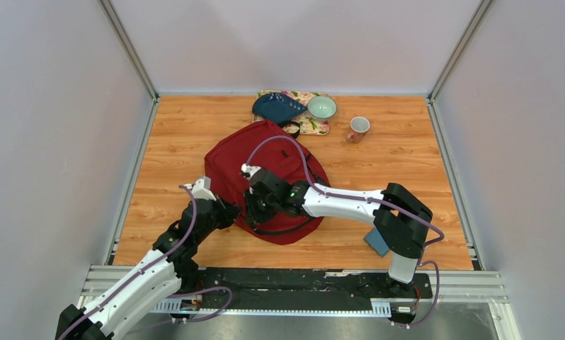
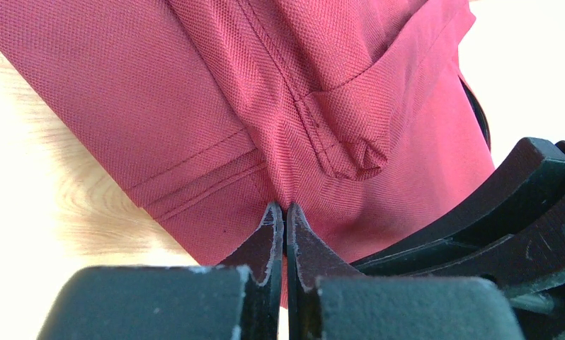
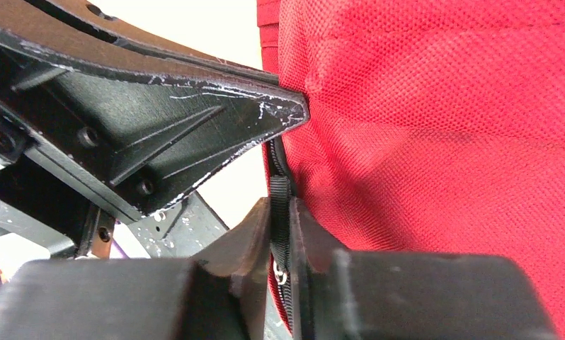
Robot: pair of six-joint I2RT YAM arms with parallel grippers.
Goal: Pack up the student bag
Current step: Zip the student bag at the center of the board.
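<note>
Left gripper clamped on a fold of the large dark red fabric backpack, likely anchoring it. Right gripper pinches its black webbing zipper pull, presumably to unzip.

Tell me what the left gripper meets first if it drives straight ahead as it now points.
The dark red fabric backpack. The left gripper is shut on a fold of its cloth, so going on would probably just push deeper into that same bag.

student bag: dark red woven cloth, matt, coarse grain. zipper pull: black webbing, ribbed. left gripper, right gripper: black plastic, matt, edges scuffed pale. table: wood grain, smooth. bowl: glossy glaze.
</note>
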